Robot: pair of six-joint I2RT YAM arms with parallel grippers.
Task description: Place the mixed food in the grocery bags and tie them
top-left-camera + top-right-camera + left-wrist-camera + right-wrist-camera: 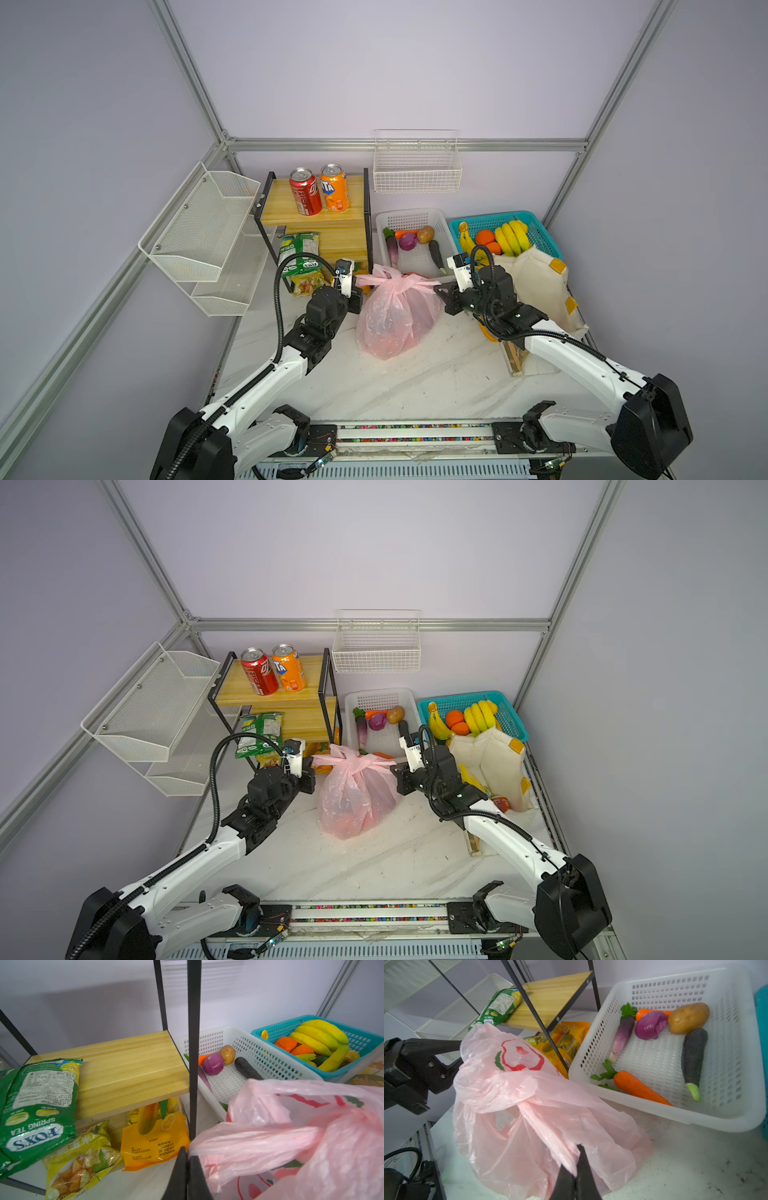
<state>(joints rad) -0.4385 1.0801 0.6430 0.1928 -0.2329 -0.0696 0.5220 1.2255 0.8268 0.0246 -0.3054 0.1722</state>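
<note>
Bags: two — pink bag mid-table between the grippers; cream tote beside the right arm.
Left gripper: fingers pinched tight on pink bag plastic.
Right gripper: likewise.
Cans: two on the wooden shelf — red soda can, orange soda can.

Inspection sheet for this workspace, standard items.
Surface: white table, dark specks.
Job's things: pink bag knotted at top, mid-table; tote beside right arm; red can on shelf; onion, eggplant in white basket; chip packet at shelf foot.
Clutter: orange can beside red can; bananas in teal basket.
Grippers: left gripper, right gripper each shut on pink bag's handles, either side of knot.
Cables: conduit loops over both wrists, apart from bag.
Surroundings: wire rack on back wall, mesh rack at left.
</note>
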